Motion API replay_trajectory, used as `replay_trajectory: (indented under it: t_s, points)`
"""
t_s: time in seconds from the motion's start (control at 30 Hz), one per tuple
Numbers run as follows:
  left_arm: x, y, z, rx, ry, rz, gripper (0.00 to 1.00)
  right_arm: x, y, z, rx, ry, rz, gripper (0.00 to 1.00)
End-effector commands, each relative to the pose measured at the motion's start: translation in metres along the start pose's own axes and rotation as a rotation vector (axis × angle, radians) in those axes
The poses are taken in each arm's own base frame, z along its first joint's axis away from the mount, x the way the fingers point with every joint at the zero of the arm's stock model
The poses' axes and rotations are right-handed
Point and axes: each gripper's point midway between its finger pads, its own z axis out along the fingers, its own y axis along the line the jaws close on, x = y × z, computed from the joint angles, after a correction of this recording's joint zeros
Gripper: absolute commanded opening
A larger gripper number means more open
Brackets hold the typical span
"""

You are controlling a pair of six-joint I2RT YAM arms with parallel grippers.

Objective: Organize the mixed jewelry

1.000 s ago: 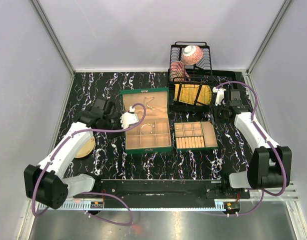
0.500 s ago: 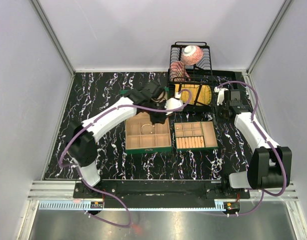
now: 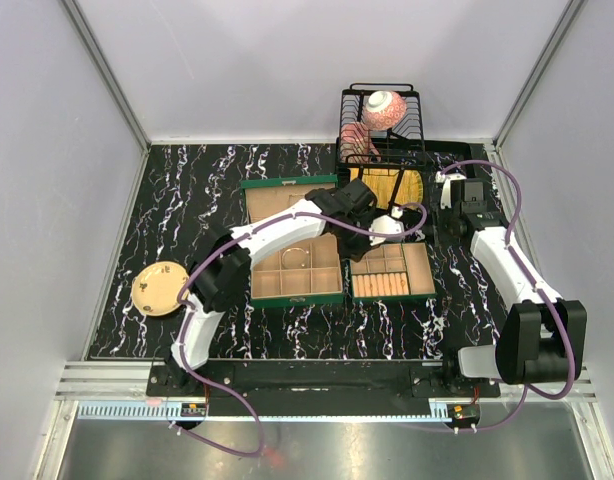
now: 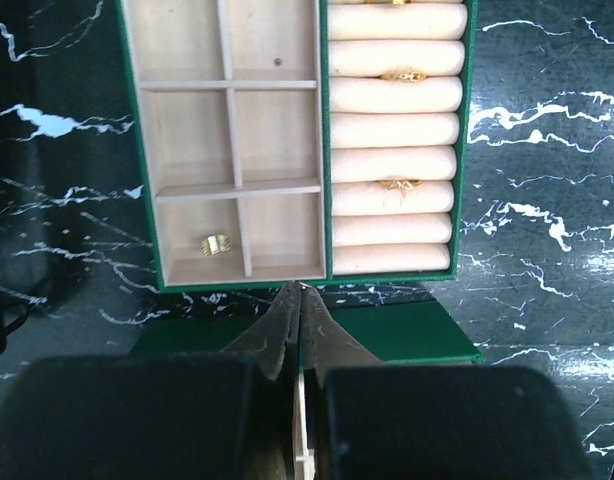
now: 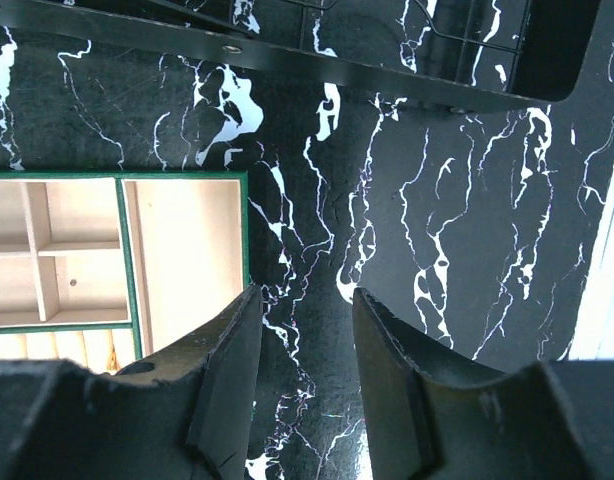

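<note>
hovering my left gripper (image 4: 300,296) pinched fully shut, nothing i can make out between its tips, i see the gold ring (image 4: 216,244) to the left in the small green box's (image 4: 387,279) nearest compartment, my half-open, empty right gripper (image 5: 304,298) farther off.

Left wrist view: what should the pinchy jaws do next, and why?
Probably ease forward over the box's empty near compartment. The left jaws are shut at the rim, not yet above any slot; whether they hold anything is unclear.
</note>
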Motion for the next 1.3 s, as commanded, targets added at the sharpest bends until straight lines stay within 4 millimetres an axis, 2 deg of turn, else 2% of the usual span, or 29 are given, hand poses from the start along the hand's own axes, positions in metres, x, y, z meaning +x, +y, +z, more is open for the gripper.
replay_trajectory:
  t_s: [0.0,0.33,0.67,1.03,1.17,1.27]
  points:
    - [-0.019,0.005,0.007,-0.029,-0.044,0.032,0.0,-0.018,-0.015,-0.006,0.067,-0.057,0.021,0.47]
    - [-0.003,0.011,0.034,-0.027,0.006,0.043,0.0,-0.015,-0.013,-0.005,0.056,-0.044,0.013,0.47]
    - [0.01,0.016,0.046,-0.032,0.045,0.059,0.01,-0.012,-0.009,-0.005,0.036,-0.037,0.012,0.47]
    - [0.017,0.014,0.052,-0.015,0.061,0.066,0.16,-0.011,-0.008,-0.007,0.026,-0.037,0.013,0.47]
    - [0.016,0.015,0.045,-0.032,0.059,0.07,0.28,-0.011,-0.007,-0.01,0.02,-0.042,0.015,0.47]
    - [0.008,0.015,0.034,-0.047,0.041,0.078,0.32,-0.01,-0.006,-0.013,0.012,-0.047,0.002,0.47]
